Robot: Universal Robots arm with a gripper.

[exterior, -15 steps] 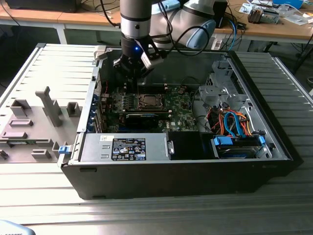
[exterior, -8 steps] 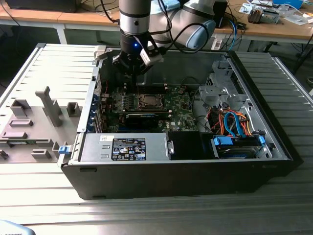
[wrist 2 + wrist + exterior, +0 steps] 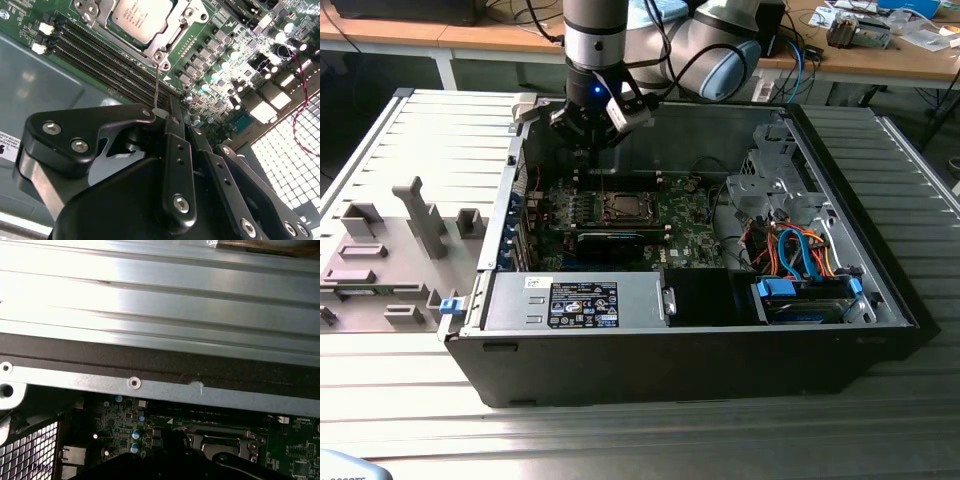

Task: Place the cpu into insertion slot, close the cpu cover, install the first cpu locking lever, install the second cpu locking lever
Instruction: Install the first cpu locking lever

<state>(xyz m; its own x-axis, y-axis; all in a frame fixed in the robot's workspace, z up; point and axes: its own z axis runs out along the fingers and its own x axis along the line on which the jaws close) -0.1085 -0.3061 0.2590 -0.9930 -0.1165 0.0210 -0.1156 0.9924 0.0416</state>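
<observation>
The cpu [image 3: 140, 17] lies flat in the insertion slot [image 3: 620, 207] on the green motherboard. The silvery cpu cover [image 3: 150, 48] lies down around it, and the chip's metal top shows through the window. A thin wire locking lever [image 3: 156, 85] stands up from the socket's corner, and its upper end meets my fingertips. My gripper [image 3: 167, 112] hangs above the back left of the socket [image 3: 588, 140], its fingers together on the lever's end. The first wrist view shows the socket frame [image 3: 220, 440] below the case wall.
Long memory slots [image 3: 100, 60] run beside the socket. A black card [image 3: 610, 240] lies in front of it, and the power supply [image 3: 575, 303] is nearer still. A drive cage with blue cables [image 3: 800, 260] stands on the exterior view's right. Grey fixtures [image 3: 390, 250] sit outside the case.
</observation>
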